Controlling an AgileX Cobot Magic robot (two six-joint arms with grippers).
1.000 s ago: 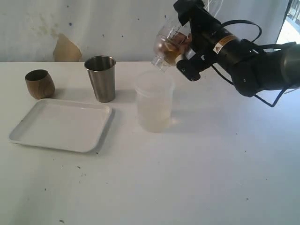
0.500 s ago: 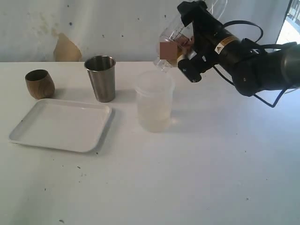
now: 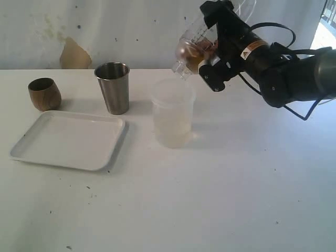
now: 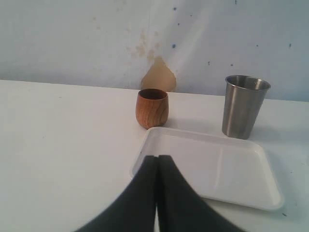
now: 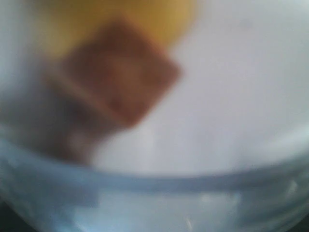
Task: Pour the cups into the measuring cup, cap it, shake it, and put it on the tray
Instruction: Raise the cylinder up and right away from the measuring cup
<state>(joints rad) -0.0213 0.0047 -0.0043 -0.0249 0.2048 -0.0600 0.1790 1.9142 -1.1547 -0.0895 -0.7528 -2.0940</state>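
The white table [image 3: 220, 199] filled most of the exterior view, in front of a stained pale wall [image 3: 105, 26]. On its left part lay the tray [image 3: 31, 144], flat and with nothing on it. The black right arm [image 3: 283, 73] reached in from the right side, and the right gripper [image 3: 211, 50] was clamped around the measuring cup [image 3: 188, 44], holding it in the air well above the table. The measuring cup was tilted, its lower rounded end hanging over the rim of the frosted cup [image 3: 172, 115] without touching it. The frosted cup stood upright near the middle of the table, to the right of the tray and apart from it. Something brown and yellowish showed inside the measuring cup; in the right wrist view it was only a blurred brown square [image 5: 118, 77] behind a clear curved wall, too soft to identify. The steel tumbler [image 3: 113, 87] stood upright just beyond the tray's far right corner. The wooden cup [image 3: 44, 93] stood upright near the tray's far left corner, well apart from the tumbler. In the left wrist view, the left gripper [image 4: 157, 162] had its two dark fingers pressed together on nothing, well above the table before the tray's near edge.
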